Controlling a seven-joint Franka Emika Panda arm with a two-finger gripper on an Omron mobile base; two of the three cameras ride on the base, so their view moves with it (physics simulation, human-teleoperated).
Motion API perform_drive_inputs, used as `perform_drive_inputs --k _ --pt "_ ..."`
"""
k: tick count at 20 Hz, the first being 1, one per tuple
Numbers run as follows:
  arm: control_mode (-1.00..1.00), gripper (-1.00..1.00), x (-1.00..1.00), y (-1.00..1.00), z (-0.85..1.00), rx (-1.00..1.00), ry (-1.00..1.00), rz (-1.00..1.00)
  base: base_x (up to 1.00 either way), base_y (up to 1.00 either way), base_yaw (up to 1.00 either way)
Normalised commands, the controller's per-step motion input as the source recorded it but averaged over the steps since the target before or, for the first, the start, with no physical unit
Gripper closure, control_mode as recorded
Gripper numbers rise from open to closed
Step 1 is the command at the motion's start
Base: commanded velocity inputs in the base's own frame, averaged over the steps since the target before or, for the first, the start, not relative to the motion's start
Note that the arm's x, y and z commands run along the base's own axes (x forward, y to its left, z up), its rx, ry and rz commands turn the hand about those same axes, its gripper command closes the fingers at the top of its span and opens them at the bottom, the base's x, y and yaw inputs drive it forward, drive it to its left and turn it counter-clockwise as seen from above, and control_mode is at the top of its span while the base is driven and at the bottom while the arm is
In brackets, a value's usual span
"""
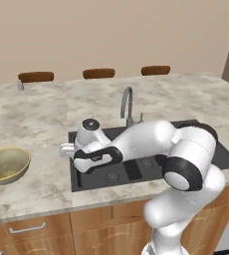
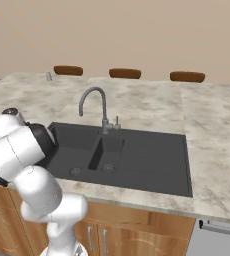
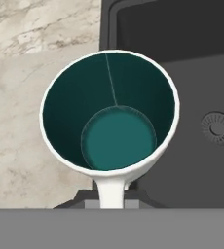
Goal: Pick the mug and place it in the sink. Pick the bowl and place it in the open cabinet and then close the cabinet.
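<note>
Mug [image 3: 109, 121] is held by its handle in the end effector [image 3: 111, 197], straddling the sink [image 3: 192, 97] edge, basin at 3 o'clock, worktop [image 3: 31, 73] at 9. Release is pending; the bowl [image 1: 7, 165] is left untouched on the worktop, so cabinet work is judged outstanding.

Teal-lined mug [image 3: 109, 116] over sink [image 3: 192, 73] edge.

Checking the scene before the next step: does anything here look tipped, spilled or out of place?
Nothing stands out. The mug sits upright and empty in front of the gripper, over the edge where counter meets the sink. The bowl rests upright on the counter, left of the sink. No spill shows.
</note>
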Motion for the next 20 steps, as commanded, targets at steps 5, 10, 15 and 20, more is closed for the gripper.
perform_drive_inputs --k 5,10,15,20 --pt "-1.0 1.0 0.0 -0.61 0.0 0.01 0.0 -0.02 0.0 0.0 0.0" --pt "-1.0 1.0 0.01 -0.43 -0.11 0.03 0.0 0.0 0.0 0.0 0.0" --pt "-1.0 1.0 0.09 -0.29 -0.24 0.02 0.03 0.0 0.0 0.0 0.0" --pt "-1.0 1.0 0.06 -0.28 -0.19 0.0 0.0 0.0 0.0 0.0 0.0"
